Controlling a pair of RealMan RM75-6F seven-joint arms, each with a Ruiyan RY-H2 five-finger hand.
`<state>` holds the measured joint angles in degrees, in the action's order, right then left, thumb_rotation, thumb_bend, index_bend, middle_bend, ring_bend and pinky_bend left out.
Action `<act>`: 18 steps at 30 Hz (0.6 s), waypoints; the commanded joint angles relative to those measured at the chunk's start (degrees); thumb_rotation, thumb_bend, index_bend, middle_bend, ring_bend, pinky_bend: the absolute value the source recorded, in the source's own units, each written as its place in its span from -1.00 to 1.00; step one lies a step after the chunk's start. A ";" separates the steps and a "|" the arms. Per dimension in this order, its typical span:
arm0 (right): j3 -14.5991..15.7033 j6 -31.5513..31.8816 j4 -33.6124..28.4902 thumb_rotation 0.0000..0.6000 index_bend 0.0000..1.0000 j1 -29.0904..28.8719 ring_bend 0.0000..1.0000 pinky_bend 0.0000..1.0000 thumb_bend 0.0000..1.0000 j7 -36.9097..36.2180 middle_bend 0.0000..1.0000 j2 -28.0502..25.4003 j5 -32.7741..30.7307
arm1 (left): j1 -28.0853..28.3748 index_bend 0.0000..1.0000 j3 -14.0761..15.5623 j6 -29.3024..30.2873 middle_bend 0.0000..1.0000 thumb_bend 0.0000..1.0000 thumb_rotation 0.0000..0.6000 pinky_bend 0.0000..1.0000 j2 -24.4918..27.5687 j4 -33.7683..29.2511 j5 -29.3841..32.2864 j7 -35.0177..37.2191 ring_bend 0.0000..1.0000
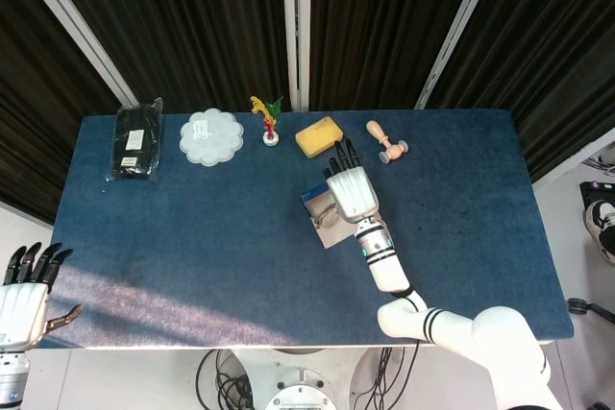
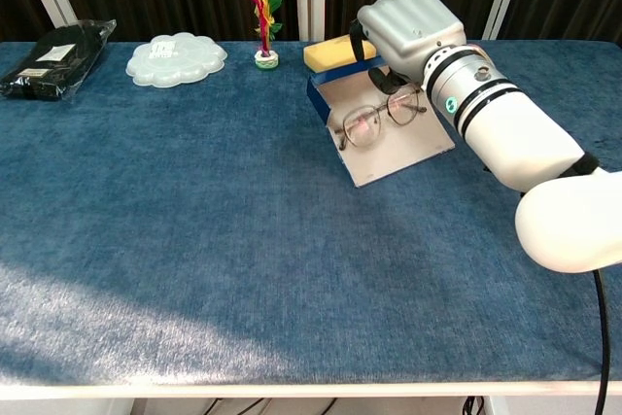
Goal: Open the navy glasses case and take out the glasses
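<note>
We seem to be in a robot test lab, not a home. The table (image 1: 192, 228) is covered edge to edge in blue felt-like cloth and stands against black pleated curtains (image 1: 202, 16) hung between white metal posts (image 1: 296, 26), closing off the whole 12 o'clock side like a booth. Along that far edge unrelated props sit in a neat row: a black packet (image 1: 135, 141) at 10 o'clock, a white scalloped dish (image 1: 212, 136), a feather shuttlecock (image 1: 267, 120), a yellow sponge (image 1: 319, 135), and a wooden stamp (image 1: 386, 142) toward 1 o'clock. At 6 o'clock cables (image 1: 223, 386) hang under the table by the robot's base.
</note>
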<state>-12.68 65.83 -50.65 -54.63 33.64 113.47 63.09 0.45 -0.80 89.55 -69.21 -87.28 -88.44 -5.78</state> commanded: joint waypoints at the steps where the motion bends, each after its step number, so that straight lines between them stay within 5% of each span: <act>1: -0.73 -0.78 0.25 1.00 0.37 0.17 -0.99 -1.00 -0.16 1.30 -0.45 0.48 -0.17 | 0.06 -0.67 -0.01 -0.06 -0.80 -1.00 1.00 -1.00 -0.05 0.06 -0.01 0.07 -1.00; 6: -3.96 -6.18 -3.79 1.00 0.20 0.56 -0.99 -1.00 -0.18 7.10 -0.48 -0.40 -6.84 | 0.19 -0.67 0.13 -0.48 -0.80 -1.00 1.00 -1.00 0.01 -0.07 0.08 0.19 -1.00; 9: -4.81 -7.85 -8.80 1.00 -0.61 0.68 -1.00 -1.00 -0.36 11.92 -0.66 -3.06 -10.18 | 0.14 -0.66 0.14 -0.35 -0.80 -1.00 1.00 -1.00 0.01 -0.12 0.06 0.25 -1.00; 11: -5.01 -7.75 -12.03 1.00 -0.95 1.16 -1.00 -1.00 -0.56 12.16 -0.73 -4.71 -10.52 | 0.07 -0.66 0.14 -0.23 -0.80 -1.00 1.00 -1.00 0.04 -0.10 0.09 0.31 -1.00; 18: -2.37 -7.43 -24.48 1.00 -0.99 4.41 -1.00 -1.00 -0.65 7.77 -0.73 -13.11 -5.99 | 0.07 -0.67 0.17 0.09 -0.80 -1.00 1.00 -1.00 0.07 -0.06 -0.24 0.42 -1.00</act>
<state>-16.46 58.49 -70.85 -51.96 43.83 103.97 54.38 0.53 -0.63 89.62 -69.14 -87.35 -88.67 -5.38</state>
